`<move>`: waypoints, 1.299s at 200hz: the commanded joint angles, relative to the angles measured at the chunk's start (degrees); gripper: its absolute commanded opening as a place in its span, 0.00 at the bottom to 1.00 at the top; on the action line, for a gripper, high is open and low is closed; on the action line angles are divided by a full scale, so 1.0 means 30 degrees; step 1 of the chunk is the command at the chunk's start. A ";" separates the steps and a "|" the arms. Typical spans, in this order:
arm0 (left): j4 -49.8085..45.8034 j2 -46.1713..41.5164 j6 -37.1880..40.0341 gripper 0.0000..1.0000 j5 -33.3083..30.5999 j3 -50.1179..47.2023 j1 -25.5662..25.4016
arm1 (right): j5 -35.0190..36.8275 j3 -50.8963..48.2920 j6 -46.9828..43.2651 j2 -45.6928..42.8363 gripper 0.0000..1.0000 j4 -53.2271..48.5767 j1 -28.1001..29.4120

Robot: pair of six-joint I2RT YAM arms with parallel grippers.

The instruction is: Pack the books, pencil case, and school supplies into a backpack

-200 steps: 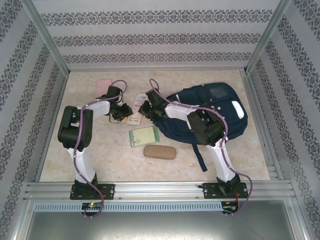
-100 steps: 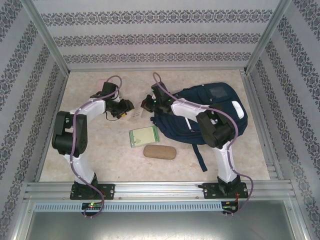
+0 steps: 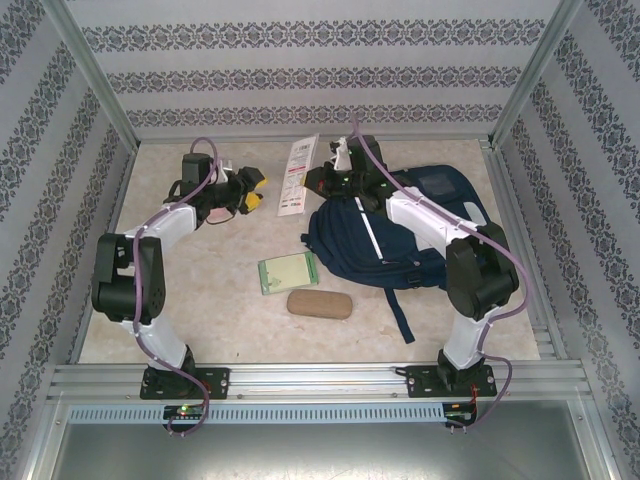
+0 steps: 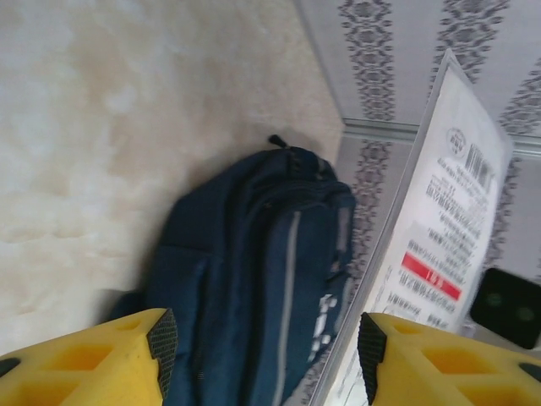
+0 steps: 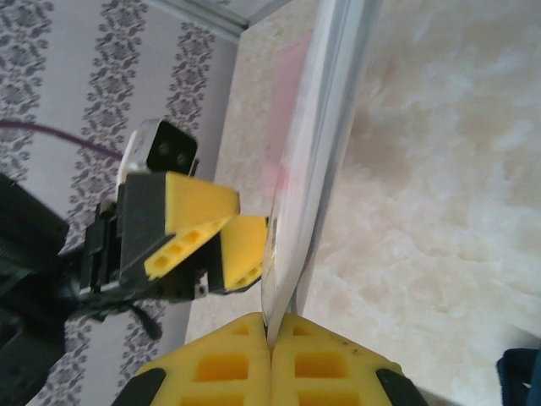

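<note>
Right claw (image 5: pixel 270 326) clamped on the white flat pack (image 3: pixel 298 175), which I hold raised beside the backpack (image 3: pixel 342 250); left claw (image 4: pixel 264 342) apart; green notebook (image 3: pixel 288 273) and pencil case (image 3: pixel 320 304) lie unpacked on tabletop (image 3: pixel 200 300).

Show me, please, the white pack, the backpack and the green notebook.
white pack (image 3: pixel 298 175), top external view, its printed face
backpack (image 3: pixel 340 245), top external view, navy front fabric
green notebook (image 3: pixel 287 272), top external view, cover centre

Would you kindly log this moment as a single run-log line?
left gripper: open, beside white pack | right gripper: shut on white pack, held above table | backpack: lying on table
</note>
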 commanded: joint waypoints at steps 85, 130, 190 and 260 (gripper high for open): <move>0.7640 0.0283 -0.5110 0.54 0.2340 -0.0350 -0.0657 | -0.3223 -0.0031 0.1384 0.0001 0.00 0.3395 0.0249; 0.9178 -0.0276 -0.6051 0.30 0.2429 -0.0454 -0.0660 | -0.3464 -0.0228 0.1313 0.0114 0.00 0.3338 0.0222; 0.8444 -0.1020 -0.5435 0.00 0.2298 -0.0548 -0.0638 | -0.2940 -0.0746 0.0494 -0.0049 0.20 0.2286 0.0053; 0.2273 -0.2621 -0.0740 0.00 0.1614 -0.0339 -0.0076 | 0.6179 0.0070 -0.7036 -0.2346 0.50 -0.9560 -0.0899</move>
